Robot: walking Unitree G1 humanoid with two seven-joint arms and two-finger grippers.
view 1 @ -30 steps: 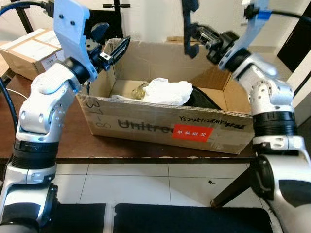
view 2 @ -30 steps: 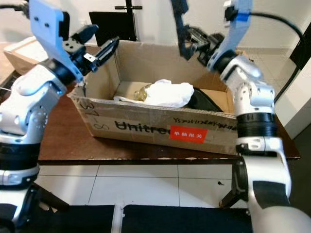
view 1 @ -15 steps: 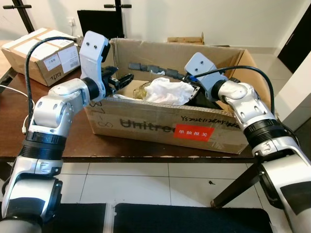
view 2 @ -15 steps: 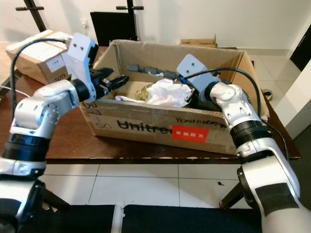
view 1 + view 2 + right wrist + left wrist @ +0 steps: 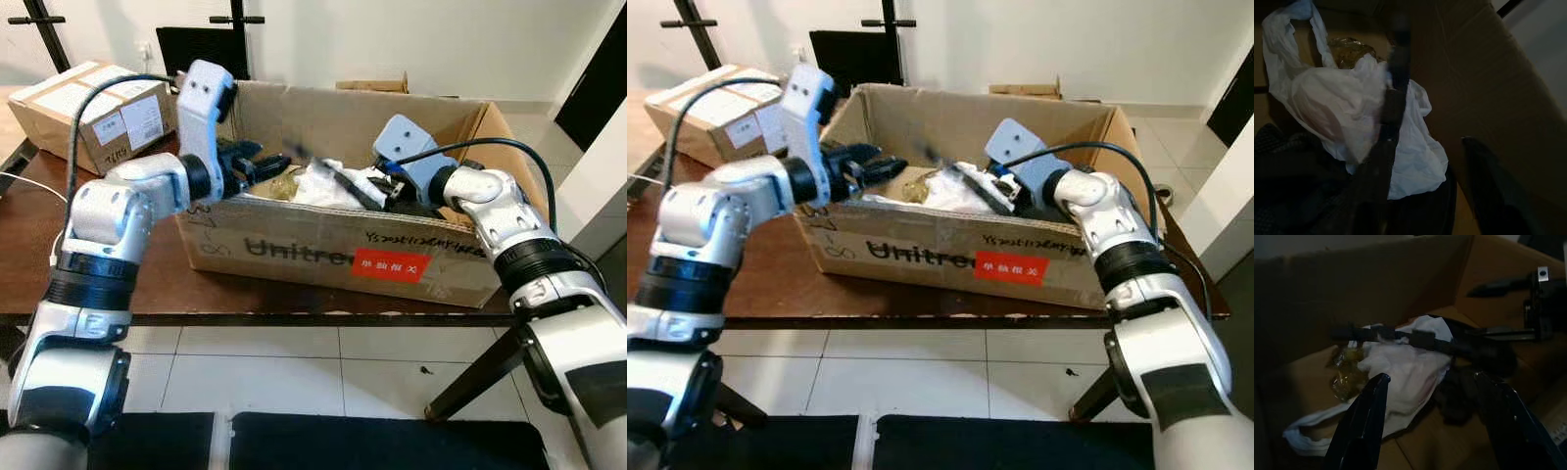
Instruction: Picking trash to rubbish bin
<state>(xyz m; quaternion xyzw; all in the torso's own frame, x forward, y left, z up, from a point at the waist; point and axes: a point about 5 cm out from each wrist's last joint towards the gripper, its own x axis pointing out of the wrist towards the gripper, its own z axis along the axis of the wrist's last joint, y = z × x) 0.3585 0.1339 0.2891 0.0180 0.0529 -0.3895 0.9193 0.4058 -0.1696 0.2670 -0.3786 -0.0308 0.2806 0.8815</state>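
- Trash is lying inside the open cardboard box [image 5: 323, 257] at the centre of the head-camera frame: a crumpled white plastic bag [image 5: 1400, 374], a yellowish crinkled wrapper [image 5: 1347, 377] touching its side, and dark material [image 5: 1298, 196] beside and partly beneath the bag.
- The box is standing on a dark worktop [image 5: 118, 284]; a second, sealed carton [image 5: 93, 108] is sitting at the upper left of the frame.
- The left hand [image 5: 257, 164] is reaching over the box's left wall, its two fingers [image 5: 1369, 416] standing apart and framing the bag and wrapper without touching them.
- The right hand [image 5: 970, 186] is reaching in from the right side of the box, fingers apart, a long dark strip lying across the top of the white bag; contact cannot be confirmed.
- Handling judgement: the bag is appearing thin, soft and very light, so it is likely collapsing under any grip and sliding on smooth pads.
- The bunched, knotted upper folds are offering the firmest hold; loose trailing edges are likely to tear or slip free.
- The wrapper looks crackly and light; it may be dragging along with the bag or dropping away when lifted.
- The weight of the dark material cannot be judged.
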